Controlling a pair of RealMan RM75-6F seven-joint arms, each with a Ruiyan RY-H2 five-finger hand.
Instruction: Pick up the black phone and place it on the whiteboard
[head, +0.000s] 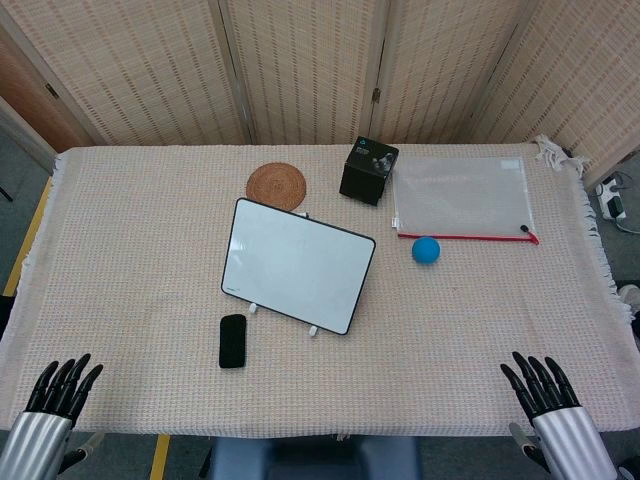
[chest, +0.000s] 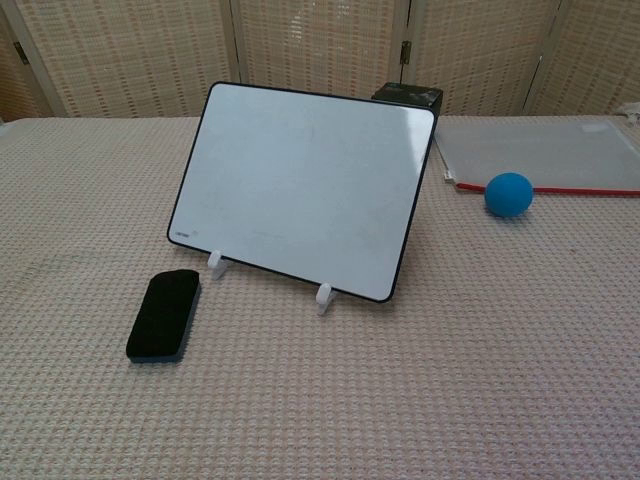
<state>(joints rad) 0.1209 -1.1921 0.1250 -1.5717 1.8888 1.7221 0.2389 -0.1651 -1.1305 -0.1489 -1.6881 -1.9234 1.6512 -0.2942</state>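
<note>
The black phone (head: 233, 340) (chest: 165, 313) lies flat on the woven cloth, just in front of the whiteboard's left corner. The whiteboard (head: 298, 264) (chest: 303, 187) has a black frame and leans back on two small white feet at the table's middle. My left hand (head: 64, 387) hovers at the near left edge of the table, fingers apart, holding nothing, well to the left of the phone. My right hand (head: 539, 383) hovers at the near right edge, fingers spread and empty. Neither hand shows in the chest view.
A round woven coaster (head: 276, 185) and a black box (head: 368, 170) (chest: 410, 96) stand behind the whiteboard. A clear zip pouch (head: 463, 197) (chest: 545, 148) lies at the back right, with a blue ball (head: 426, 250) (chest: 508, 194) in front of it. Folding screens close off the back.
</note>
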